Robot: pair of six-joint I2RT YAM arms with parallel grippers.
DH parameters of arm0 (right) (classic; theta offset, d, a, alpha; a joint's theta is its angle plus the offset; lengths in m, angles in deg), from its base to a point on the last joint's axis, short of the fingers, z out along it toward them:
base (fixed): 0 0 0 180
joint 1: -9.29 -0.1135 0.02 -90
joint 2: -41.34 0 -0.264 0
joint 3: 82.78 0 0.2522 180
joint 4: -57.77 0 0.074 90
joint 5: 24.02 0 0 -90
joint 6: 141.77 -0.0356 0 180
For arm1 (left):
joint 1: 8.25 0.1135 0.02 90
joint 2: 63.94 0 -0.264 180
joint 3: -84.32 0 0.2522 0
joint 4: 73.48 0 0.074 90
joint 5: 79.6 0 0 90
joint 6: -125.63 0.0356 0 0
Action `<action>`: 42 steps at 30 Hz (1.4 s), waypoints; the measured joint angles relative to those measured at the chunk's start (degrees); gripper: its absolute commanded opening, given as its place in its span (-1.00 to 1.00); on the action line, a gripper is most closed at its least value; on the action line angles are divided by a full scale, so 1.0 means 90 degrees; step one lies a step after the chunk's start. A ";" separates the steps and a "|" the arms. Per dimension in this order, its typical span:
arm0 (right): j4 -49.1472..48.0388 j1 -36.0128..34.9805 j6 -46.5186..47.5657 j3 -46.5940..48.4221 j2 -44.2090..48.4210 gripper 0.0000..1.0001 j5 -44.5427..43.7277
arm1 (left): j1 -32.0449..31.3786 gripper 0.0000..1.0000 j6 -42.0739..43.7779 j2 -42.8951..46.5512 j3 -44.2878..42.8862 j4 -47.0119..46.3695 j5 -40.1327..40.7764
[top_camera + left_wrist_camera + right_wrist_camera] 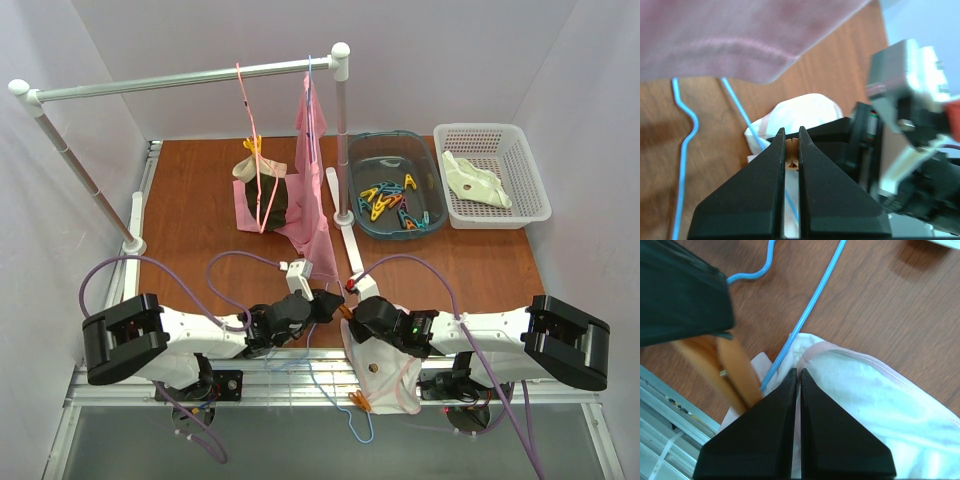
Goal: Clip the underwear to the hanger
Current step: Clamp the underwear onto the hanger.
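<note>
Both closed at the near edge of the surface [200,200]: left end effector [791,132] grips an orange peg [735,370], right end effector [797,372] pinches the underwear [865,400] beside the hanger [810,315]. I fear the peg bites fabric only, missing wire

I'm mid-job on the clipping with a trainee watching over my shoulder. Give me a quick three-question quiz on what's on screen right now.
1. Multiple choice: what is pinched in the left gripper? A) an orange clip B) a sock C) nothing at all
2. True or false: the spare clips lie in the white basket.
3. Fill in: the right gripper is shut on the pink-edged rim of the ____.

Key: 1 A. 2 False; they lie in the blue tub. 3 The underwear.
</note>
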 measured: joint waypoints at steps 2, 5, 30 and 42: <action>0.0005 -0.0010 0.0000 0.0000 0.0000 -0.97 0.0005 | 0.0000 -1.00 -0.0041 -0.0126 -0.0070 0.0165 -0.0012; 0.0005 -0.0053 -0.0002 0.0000 0.0000 -0.97 0.0015 | 0.0000 -1.00 -0.0095 -0.0250 -0.0073 0.0406 -0.0012; 0.0049 -0.0075 0.0000 0.0000 0.0005 -0.97 0.0005 | -0.0134 -1.00 -0.0199 -0.0833 -0.0585 0.1088 0.0107; 0.0058 -0.0075 0.0019 0.0000 -0.0002 -0.97 0.0000 | -0.0423 -1.00 0.0058 -0.1020 -0.1214 0.2030 0.0544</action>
